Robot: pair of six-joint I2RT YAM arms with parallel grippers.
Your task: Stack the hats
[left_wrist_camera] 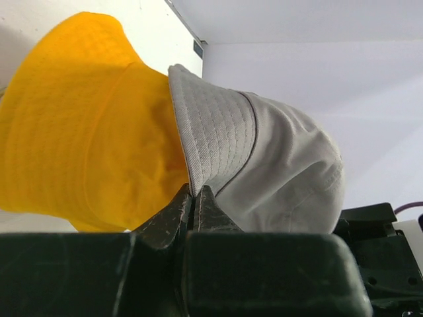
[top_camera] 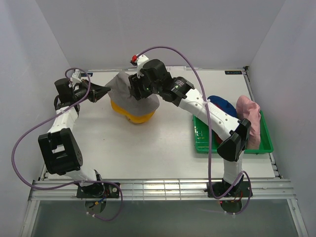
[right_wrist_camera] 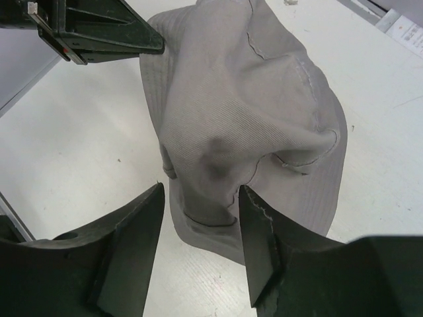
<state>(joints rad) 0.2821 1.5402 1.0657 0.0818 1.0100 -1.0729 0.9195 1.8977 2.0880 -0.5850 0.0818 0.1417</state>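
Note:
The grey hat [top_camera: 129,90] lies draped over the yellow hat [top_camera: 133,115] at the back middle of the table. My left gripper [top_camera: 105,91] is shut on the grey hat's left brim; in the left wrist view its fingertips [left_wrist_camera: 193,193] pinch the grey brim [left_wrist_camera: 211,125] beside the yellow hat [left_wrist_camera: 79,125]. My right gripper [top_camera: 138,92] hangs open just above the grey crown [right_wrist_camera: 244,112], jaws apart and empty [right_wrist_camera: 201,198]. The blue hat [top_camera: 222,104] and the pink hat [top_camera: 250,118] lie at the green tray. The dark red hat is hidden.
The green tray [top_camera: 232,144] sits at the right, partly behind my right arm. The left gripper's fingers [right_wrist_camera: 99,30] show at the top left of the right wrist view. White walls close the table at the back and both sides.

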